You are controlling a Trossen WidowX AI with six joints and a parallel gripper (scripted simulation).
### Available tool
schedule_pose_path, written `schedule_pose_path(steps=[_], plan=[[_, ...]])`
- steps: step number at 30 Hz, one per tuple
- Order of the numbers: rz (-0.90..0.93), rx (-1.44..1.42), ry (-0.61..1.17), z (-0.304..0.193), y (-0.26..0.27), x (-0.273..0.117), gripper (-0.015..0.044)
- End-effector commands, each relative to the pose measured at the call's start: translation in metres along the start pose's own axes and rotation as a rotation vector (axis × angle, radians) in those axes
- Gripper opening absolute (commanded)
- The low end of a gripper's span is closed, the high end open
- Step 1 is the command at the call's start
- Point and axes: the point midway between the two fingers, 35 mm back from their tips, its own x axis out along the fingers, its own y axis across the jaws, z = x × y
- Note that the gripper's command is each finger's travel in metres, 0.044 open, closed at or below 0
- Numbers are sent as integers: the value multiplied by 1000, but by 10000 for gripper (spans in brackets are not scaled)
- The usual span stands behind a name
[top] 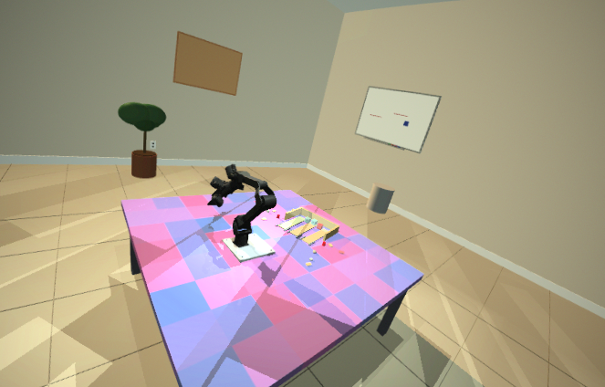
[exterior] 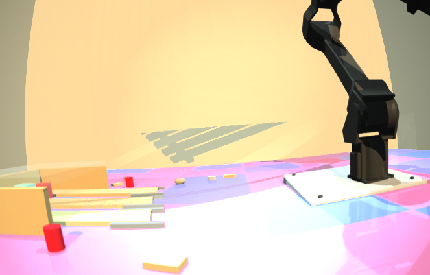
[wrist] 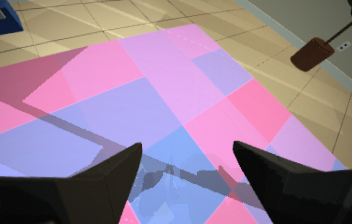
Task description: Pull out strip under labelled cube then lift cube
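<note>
My gripper (top: 215, 202) (wrist: 187, 146) is open and empty. It hangs above the table on the far side of the arm's base from the strips. Three strips lie side by side: a whitish one (top: 291, 223) (exterior: 100, 216), a tan middle one (top: 301, 230) (exterior: 100, 202) and a tan one (top: 314, 236) (exterior: 100, 192). Their inner ends reach into a tan walled enclosure (top: 331, 232) (exterior: 4, 209). A red cube (top: 319, 225) (exterior: 44, 189) and two pale teal cubes (top: 307, 219) (top: 314, 221) stand there in a row. The label is too small to tell; the wrist view shows no strip or cube.
Grey rails (exterior: 138, 225) flank the strips. One red cylinder (top: 277, 216) (exterior: 53, 238) stands beside the whitish strip's side, another (top: 323, 244) (exterior: 129, 181) beyond the opposite side. Small tan pieces, including a flat block (top: 307, 264) (exterior: 229, 176), lie around. The arm stands on a white base plate (top: 254, 255) (exterior: 303, 191).
</note>
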Motion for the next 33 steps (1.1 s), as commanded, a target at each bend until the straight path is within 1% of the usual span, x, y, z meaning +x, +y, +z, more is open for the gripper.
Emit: schedule_pose_path(steps=[1, 5, 11, 15, 20, 24, 28, 33], plan=[[-4, 3, 1, 0, -1, 0, 400], [-91, 84, 30, -12, -22, -8, 400], [-340, 341, 110, -54, -74, -38, 400], [-543, 580, 165, -93, -103, -69, 400], [-808, 862, 205, -144, -127, -119, 400], [-1032, 1076, 221, -186, -132, -165, 400], [-1267, 1278, 224, -224, -124, -216, 400], [-1580, 1506, 210, -266, -93, -280, 400]])
